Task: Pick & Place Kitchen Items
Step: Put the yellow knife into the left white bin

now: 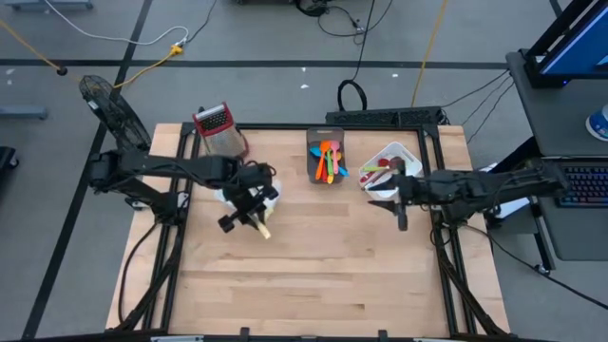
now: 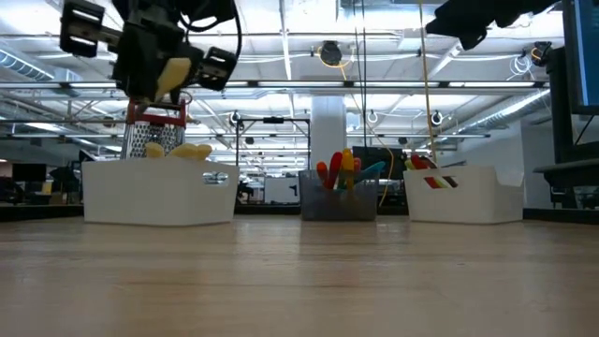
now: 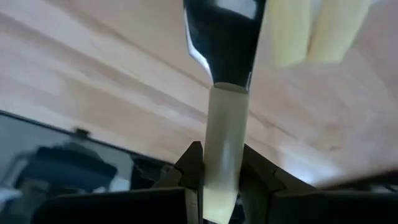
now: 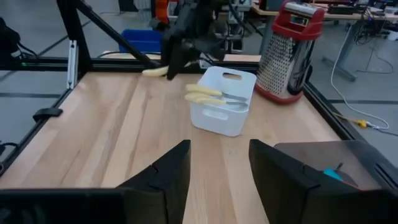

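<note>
Box grater [image 1: 218,130], red top, stands at the tabletop's [image 1: 323,266] far left edge, just behind the white bin [image 1: 271,193] on the left; nothing lies betw. the bins on the bare wood. Left claw [image 1: 249,214] hangs above tabletop just in front of that bin, clamped narrow on a cream-handled utensil [image 1: 261,228]; handle end pokes out toward the near side. Right claw [image 1: 401,211] sits in front of the right white bin [image 1: 415,157], fingers part open, nothing in them.

Low view shows what the overhead can't: left claw [image 2: 154,70] is well up off the wood, cream handle [image 2: 175,73] in it, grater [image 2: 154,131] behind. Left wrist view gives the grip close up: handle [image 3: 222,155] pinched betw. both fingers [image 3: 186,171], dark metal neck beyond it. Right wrist view looks across to the left bin [image 4: 222,99] w/ two cream-handled pieces [image 4: 205,94] resting on its rim, blades inside, grater [image 4: 292,50] beside it.

Bins: middle grey bin [image 1: 326,138] holds orange, green, pink, blue plastic utensils [image 1: 329,161], sticking up in low view. Right bin has red + dark-handled pieces [image 1: 378,174].
</note>
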Available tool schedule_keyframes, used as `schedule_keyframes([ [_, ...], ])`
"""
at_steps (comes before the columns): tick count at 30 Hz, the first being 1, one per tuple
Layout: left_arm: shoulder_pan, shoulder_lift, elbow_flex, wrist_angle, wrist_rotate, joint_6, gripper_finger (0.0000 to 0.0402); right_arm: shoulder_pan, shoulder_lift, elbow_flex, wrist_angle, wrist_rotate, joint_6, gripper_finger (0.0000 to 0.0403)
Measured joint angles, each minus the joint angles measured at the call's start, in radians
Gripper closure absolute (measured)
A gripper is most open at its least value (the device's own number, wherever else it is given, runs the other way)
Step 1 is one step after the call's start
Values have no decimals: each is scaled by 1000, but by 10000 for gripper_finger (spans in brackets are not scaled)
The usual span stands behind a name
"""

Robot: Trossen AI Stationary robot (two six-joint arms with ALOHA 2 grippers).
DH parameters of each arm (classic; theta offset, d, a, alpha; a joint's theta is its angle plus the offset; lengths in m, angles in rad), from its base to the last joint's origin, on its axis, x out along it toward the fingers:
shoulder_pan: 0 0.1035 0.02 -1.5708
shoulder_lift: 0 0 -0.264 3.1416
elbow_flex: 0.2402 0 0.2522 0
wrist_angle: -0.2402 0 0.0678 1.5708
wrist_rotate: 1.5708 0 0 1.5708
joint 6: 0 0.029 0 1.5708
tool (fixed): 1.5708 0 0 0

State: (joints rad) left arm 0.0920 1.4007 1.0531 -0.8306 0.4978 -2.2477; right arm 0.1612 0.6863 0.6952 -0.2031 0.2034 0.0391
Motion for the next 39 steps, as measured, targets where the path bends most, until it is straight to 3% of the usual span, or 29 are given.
schedule_keyframes([
  [8,18,0,-117,391,1,-67,347,0,-18,0,-52,-25,-7,247],
  [15,55,0,-165,390,118,-92,347,0,-16,0,-124,-25,-7,247],
  [19,79,0,-173,391,119,-74,345,0,-13,0,-131,-24,-8,247],
  [26,115,0,-173,393,121,-16,308,0,-12,0,-131,-23,-33,247],
  [32,142,0,-173,378,79,42,303,0,-12,0,-131,-23,-33,247],
  [39,142,0,-173,378,104,120,301,0,-12,0,-131,-23,-33,247],
])
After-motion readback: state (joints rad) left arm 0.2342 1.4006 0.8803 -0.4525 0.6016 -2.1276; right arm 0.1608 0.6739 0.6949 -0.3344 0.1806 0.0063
